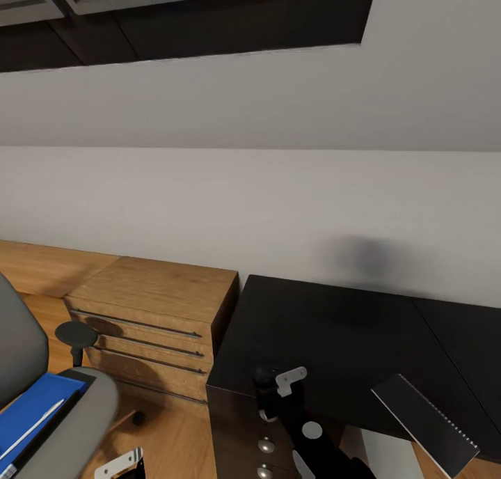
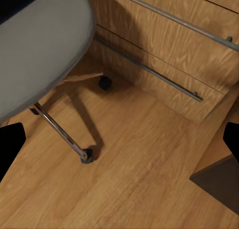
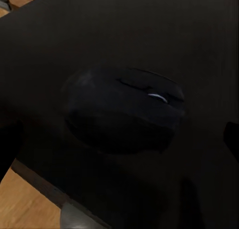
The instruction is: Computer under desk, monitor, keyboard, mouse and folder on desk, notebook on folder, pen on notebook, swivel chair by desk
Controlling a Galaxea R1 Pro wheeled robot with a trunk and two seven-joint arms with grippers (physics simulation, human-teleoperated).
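A black mouse (image 1: 264, 376) (image 3: 124, 109) lies on the black desk (image 1: 334, 333) near its front left corner. My right gripper (image 1: 276, 390) (image 3: 119, 139) hovers just over the mouse, open, with its dark fingertips (image 3: 232, 137) wide on either side. A dark notebook (image 1: 424, 423) with a spiral edge sits at the desk's front right, partly over the edge. The grey swivel chair (image 1: 76, 409) (image 2: 40, 44) stands at the left; a blue folder (image 1: 28, 413) with a white pen (image 1: 31, 430) on it lies on the seat. My left gripper (image 1: 118, 465) (image 2: 119, 139) hangs open above the floor beside the chair.
A wooden drawer unit (image 1: 149, 312) (image 2: 174, 44) stands against the white wall between chair and desk. The chair's chrome legs and casters (image 2: 87, 156) spread over the wooden floor (image 2: 139, 179). The desk's drawer front with round knobs (image 1: 266, 445) faces me.
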